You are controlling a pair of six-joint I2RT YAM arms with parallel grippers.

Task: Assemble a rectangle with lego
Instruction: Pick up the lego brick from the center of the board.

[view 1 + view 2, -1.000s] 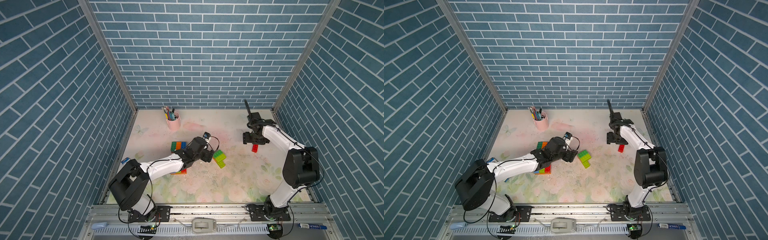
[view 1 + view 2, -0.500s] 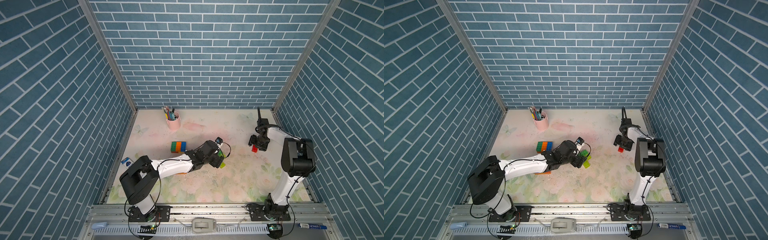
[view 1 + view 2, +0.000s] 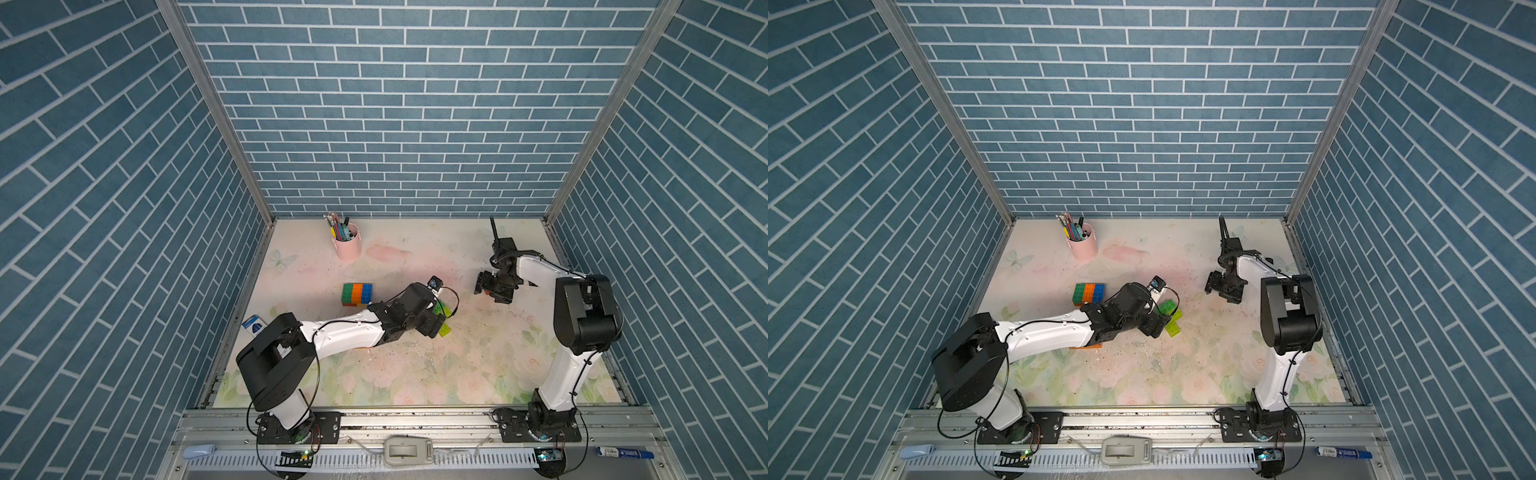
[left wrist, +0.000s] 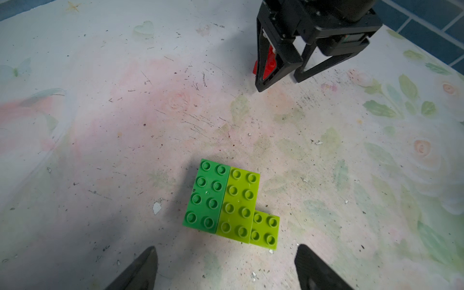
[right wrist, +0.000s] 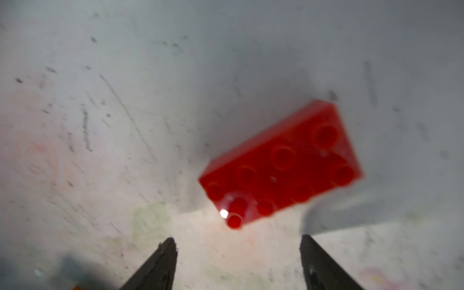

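While both jaws gape empty, your right gripper faces the red studded plastic brick askew, two o'clock from the joined green-and-lime bricks before your left gripper; closing may spin it.

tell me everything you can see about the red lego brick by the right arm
The red brick is a glossy plastic two-by-four piece, eight round studs facing up, lying flat and alone on the scuffed floral mat. It sits askew to the right claw, whose jaws stand open and do not grip it. The view is blurred.
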